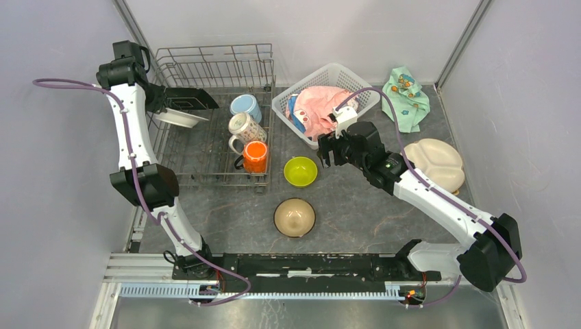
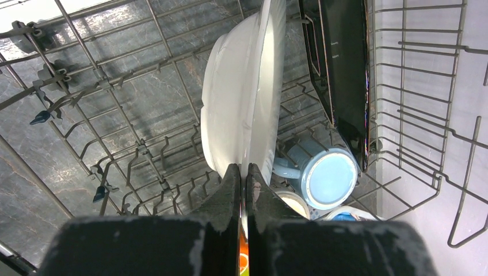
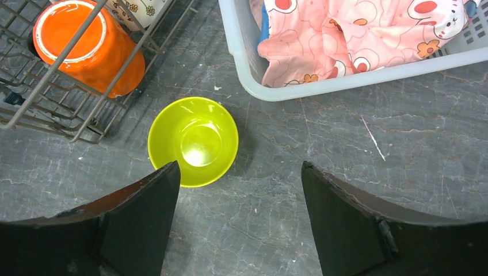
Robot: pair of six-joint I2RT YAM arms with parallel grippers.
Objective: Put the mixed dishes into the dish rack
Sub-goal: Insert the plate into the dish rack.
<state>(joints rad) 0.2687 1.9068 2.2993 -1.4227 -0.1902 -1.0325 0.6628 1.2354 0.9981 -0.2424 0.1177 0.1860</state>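
Note:
My left gripper is shut on the rim of a white plate, held on edge above the tines inside the dish rack. A dark square plate stands behind it against the rack wall. A light-blue mug, a patterned mug and an orange mug lie in the rack. A lime-green bowl sits on the table by the rack's corner. My right gripper hangs open just right of it, holding nothing. A tan bowl and a cream divided plate rest on the table.
A white plastic basket with a pink cloth stands behind my right gripper. A mint-green cloth lies at the back right corner. Grey walls close in both sides of the table.

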